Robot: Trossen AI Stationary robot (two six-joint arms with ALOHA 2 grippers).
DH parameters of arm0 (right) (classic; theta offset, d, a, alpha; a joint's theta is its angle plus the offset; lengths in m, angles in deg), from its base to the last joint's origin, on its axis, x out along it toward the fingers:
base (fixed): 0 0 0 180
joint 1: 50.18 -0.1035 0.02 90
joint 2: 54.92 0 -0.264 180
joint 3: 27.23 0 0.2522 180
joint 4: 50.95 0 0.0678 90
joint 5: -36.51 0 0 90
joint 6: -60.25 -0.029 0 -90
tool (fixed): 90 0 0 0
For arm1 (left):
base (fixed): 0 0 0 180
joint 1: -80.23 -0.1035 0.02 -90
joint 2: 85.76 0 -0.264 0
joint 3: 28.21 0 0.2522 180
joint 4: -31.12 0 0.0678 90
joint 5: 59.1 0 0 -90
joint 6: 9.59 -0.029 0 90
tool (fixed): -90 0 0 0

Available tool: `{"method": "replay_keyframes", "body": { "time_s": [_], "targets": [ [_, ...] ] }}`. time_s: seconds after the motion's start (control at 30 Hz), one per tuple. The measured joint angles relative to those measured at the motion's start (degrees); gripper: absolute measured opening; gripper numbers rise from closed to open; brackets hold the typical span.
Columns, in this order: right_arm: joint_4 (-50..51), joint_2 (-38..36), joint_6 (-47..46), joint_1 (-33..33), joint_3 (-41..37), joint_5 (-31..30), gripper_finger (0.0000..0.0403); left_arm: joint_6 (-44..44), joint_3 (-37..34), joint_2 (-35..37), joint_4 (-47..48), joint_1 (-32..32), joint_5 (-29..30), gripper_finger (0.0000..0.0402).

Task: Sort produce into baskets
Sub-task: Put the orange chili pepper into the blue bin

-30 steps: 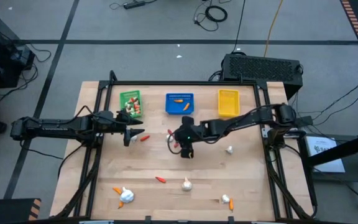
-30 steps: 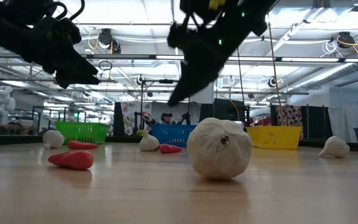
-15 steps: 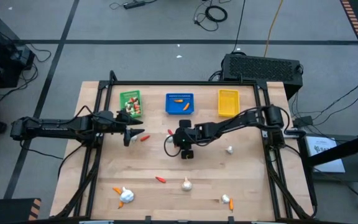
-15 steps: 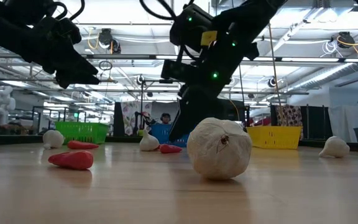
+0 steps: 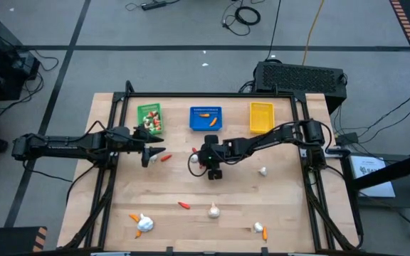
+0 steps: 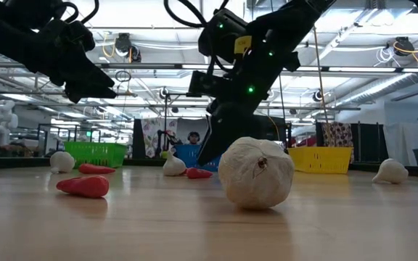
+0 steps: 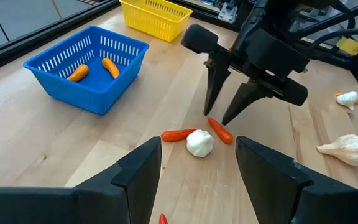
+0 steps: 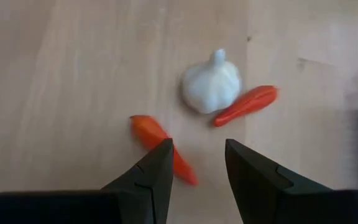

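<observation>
The right hand (image 7: 224, 118) is hanging half-open and empty over a small, light, slick red pepper; gripping across its thicker middle looks safest

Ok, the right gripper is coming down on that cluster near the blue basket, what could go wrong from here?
1. The right gripper is open over a red piece that lies off-centre, partly under one finger; closing may pinch only its end and flick it away.
2. The garlic bulb and a second red piece lie right beside it, touching each other; a finger could knock them and roll the bulb.
3. The left gripper hangs open nearby; a wide swing toward the blue basket could crowd it.
</observation>
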Motion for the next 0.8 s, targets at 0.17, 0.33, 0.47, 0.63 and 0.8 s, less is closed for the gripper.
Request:
{"method": "replay_keyframes", "body": {
  "time_s": [0.17,0.33,0.47,0.63,0.8],
  "targets": [
    [1.28,0.0,-0.46,-0.13,-0.02,1.76,0.0137,0.01,0.0,0.0,0.0,0.0,0.02,0.0214],
    [1.5,0.0,0.69,-0.04,-0.02,1.72,0.0137,0.02,0.0,0.0,0.02,0.0,0.0,0.0214],
    [1.4,0.0,2.02,-0.02,-0.04,1.73,0.0137,0.02,0.0,0.0,0.0,0.0,0.02,0.0214],
    [1.08,0.0,3.12,0.07,-0.04,2.24,0.0137,0.02,0.0,0.0,0.0,0.0,0.0,0.0214],
    [1.2,0.0,1.94,0.46,-0.04,4.67,0.0137,0.02,0.0,0.0,0.0,0.0,0.0,0.0214]
  ]
}}
